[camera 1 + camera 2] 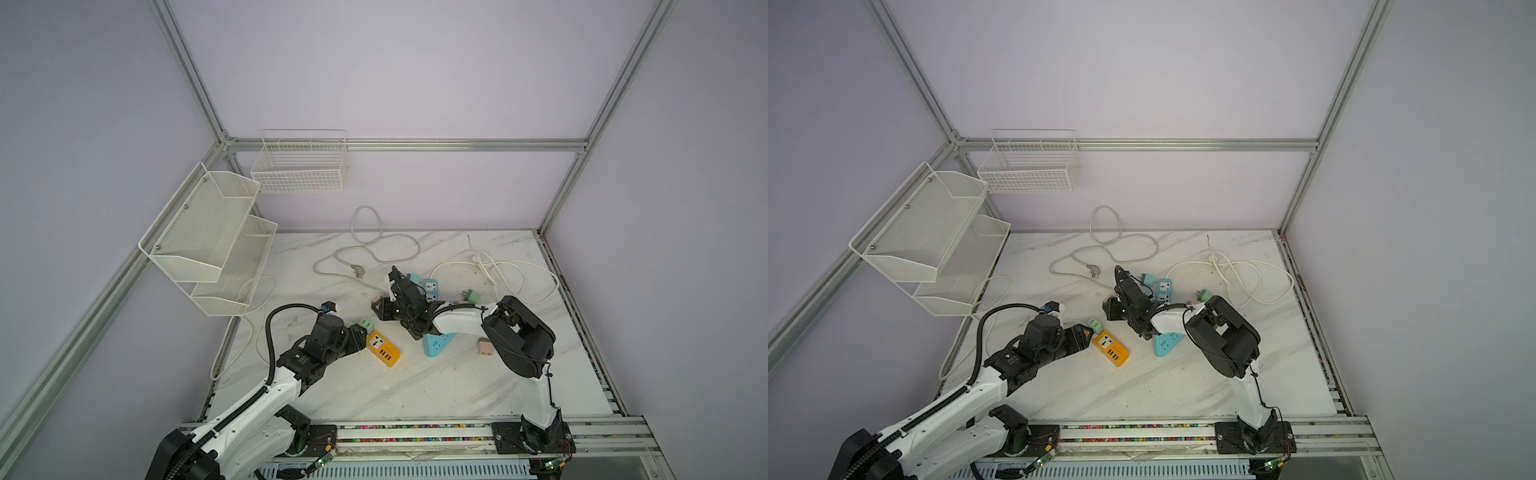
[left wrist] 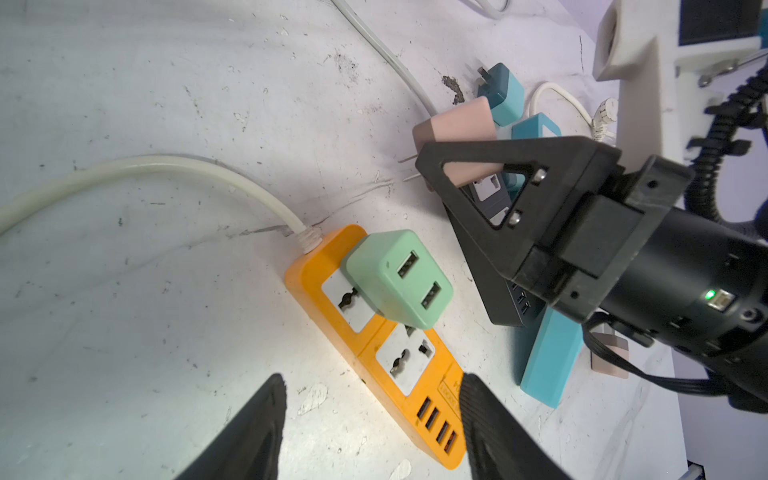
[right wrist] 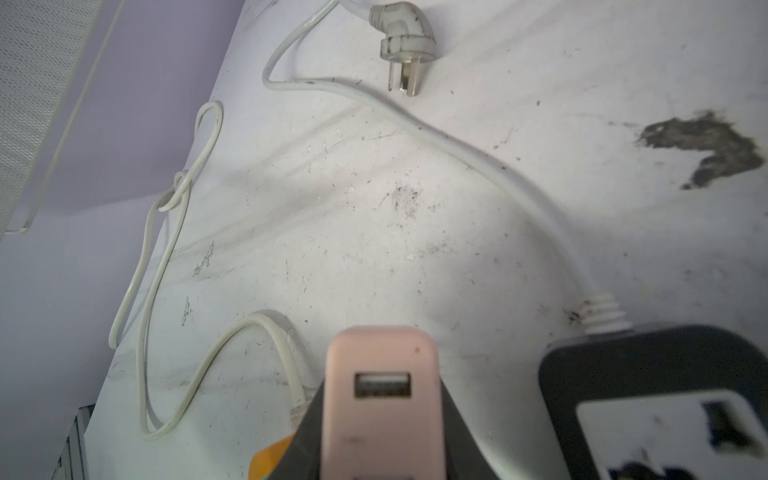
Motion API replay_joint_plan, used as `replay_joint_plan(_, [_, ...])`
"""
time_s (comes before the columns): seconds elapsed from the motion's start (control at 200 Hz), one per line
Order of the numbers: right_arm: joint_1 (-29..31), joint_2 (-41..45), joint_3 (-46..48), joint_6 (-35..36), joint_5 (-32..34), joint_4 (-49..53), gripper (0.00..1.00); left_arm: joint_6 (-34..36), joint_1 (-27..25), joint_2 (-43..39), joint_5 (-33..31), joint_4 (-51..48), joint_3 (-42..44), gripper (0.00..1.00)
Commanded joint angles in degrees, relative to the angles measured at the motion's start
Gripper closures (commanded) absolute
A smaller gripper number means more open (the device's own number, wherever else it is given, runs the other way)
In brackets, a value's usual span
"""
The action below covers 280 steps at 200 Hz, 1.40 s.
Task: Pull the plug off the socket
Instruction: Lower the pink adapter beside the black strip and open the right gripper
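A pink plug [image 2: 457, 124], prongs free, is clamped in the right gripper [image 3: 380, 440] beside a black socket [image 3: 623, 365]. The left gripper [image 2: 374, 382], fingers apart, grips nothing over an orange strip [image 2: 320, 257] carrying a green plug [image 2: 399, 278], its lettering unreadable. A wire basket [image 1: 299, 166] hangs behind.

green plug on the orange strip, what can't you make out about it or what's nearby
- green plug: prongs hidden under its own body in the left wrist view, so seating depth unclear; tiny in both top views.
- pink adapter: partly cut off by the right wrist view's edge.
- black strip: blurred and cut off in the right wrist view; mostly behind the right pincer in the left wrist view.
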<state>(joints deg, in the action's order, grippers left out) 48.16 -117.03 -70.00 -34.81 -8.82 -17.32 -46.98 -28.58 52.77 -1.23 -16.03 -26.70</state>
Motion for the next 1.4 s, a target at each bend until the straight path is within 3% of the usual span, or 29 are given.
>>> replay_joint_plan(0.0, [0.18,-1.75,-2.11,-1.62,-0.88,-2.28,0.86,1.02,0.10,-1.25,-2.12,-1.68,-5.83,0.32])
replay_joint_plan(0.465, [0.34,-6.71,-6.16,-2.08,0.09,0.10,0.82,1.10,0.37,-2.47,-3.25,-1.75,-5.03,0.26])
replay_joint_plan(1.02, [0.41,-5.21,-6.69,-0.55,4.44,5.32,0.59,0.58,0.98,-3.20,-1.78,-0.10,-4.28,0.21])
replay_joint_plan(1.395, [0.39,2.36,-2.82,0.67,6.62,6.00,0.38,-1.76,1.34,-4.45,-3.33,-1.93,-4.17,0.19])
